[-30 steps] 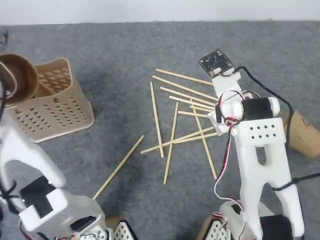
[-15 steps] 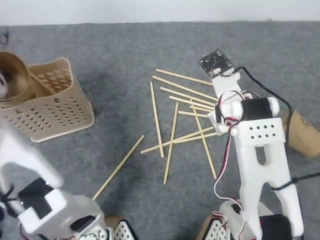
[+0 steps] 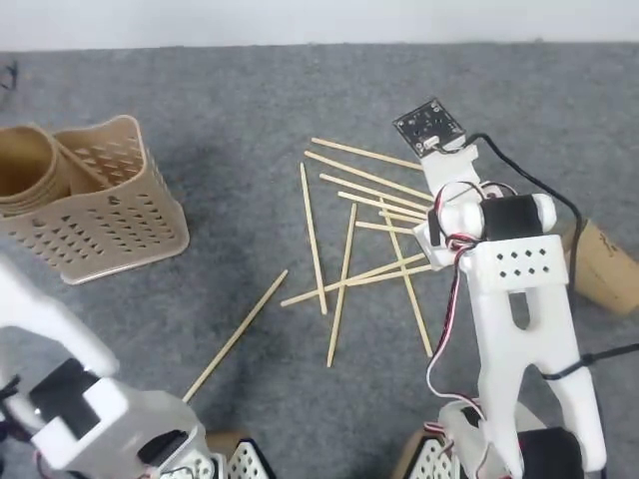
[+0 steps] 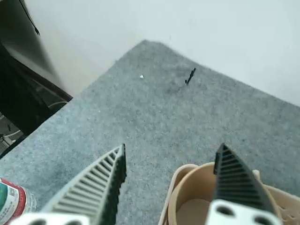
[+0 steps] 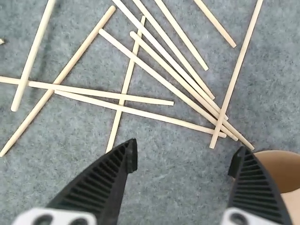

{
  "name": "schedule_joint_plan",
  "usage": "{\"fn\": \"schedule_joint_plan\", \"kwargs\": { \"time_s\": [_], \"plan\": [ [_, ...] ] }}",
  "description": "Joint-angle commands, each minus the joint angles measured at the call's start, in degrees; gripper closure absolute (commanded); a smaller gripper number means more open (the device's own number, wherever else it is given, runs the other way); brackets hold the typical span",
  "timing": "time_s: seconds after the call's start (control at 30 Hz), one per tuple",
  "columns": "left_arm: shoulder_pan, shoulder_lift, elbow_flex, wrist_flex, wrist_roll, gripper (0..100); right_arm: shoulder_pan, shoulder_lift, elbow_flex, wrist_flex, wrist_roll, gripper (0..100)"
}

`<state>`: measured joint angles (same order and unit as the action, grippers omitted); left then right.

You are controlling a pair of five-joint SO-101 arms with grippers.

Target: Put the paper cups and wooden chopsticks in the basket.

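A brown paper cup (image 3: pixel 27 165) stands mouth up in the left end of the tan slotted basket (image 3: pixel 120 215). My left gripper (image 4: pixel 168 164) hangs open above that cup (image 4: pixel 194 208) with nothing between its fingers. Several wooden chopsticks (image 3: pixel 369 215) lie crossed on the grey carpet in the middle, and one lone chopstick (image 3: pixel 238 334) lies nearer the front. My right gripper (image 5: pixel 180 159) is open just above the chopstick pile (image 5: pixel 159 79). A second paper cup (image 3: pixel 604 264) lies on its side right of the right arm (image 3: pixel 504 254), and its rim (image 5: pixel 281 171) shows beside one right finger.
The carpet ends at a white wall at the back. A bottle (image 4: pixel 11 201) with a red and green label stands on the carpet inside its left edge, and dark furniture stands off that edge. Both arm bases sit at the front edge. Open carpet lies between the basket and the chopsticks.
The cup that my left gripper held above the basket's left end has gone down into the basket and been let go. The left arm has drawn back to the left. The right arm stayed still.
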<state>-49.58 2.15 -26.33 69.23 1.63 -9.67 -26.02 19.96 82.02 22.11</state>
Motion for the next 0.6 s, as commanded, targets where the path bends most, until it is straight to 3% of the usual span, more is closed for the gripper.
{"fn": "schedule_joint_plan", "kwargs": {
  "time_s": [0.0,0.1,0.27,0.57],
  "plan": [
    [-0.5,-3.2,-0.8,-0.2,0.9,71,-0.2,-0.7,-0.4,0.6,-0.7,68.2],
    [-1.1,-6.3,-2.9,10.0,3.1,71,0.0,-1.3,-1.9,0.6,-0.7,68.2],
    [4.8,-9.9,0.0,28.7,3.9,71,1.6,-5.8,-7.6,2.3,-0.5,68.2],
    [6.2,-19.3,19.6,31.2,3.6,71,11.3,-6.3,-18.0,19.8,-0.1,68.2]
  ]
}}
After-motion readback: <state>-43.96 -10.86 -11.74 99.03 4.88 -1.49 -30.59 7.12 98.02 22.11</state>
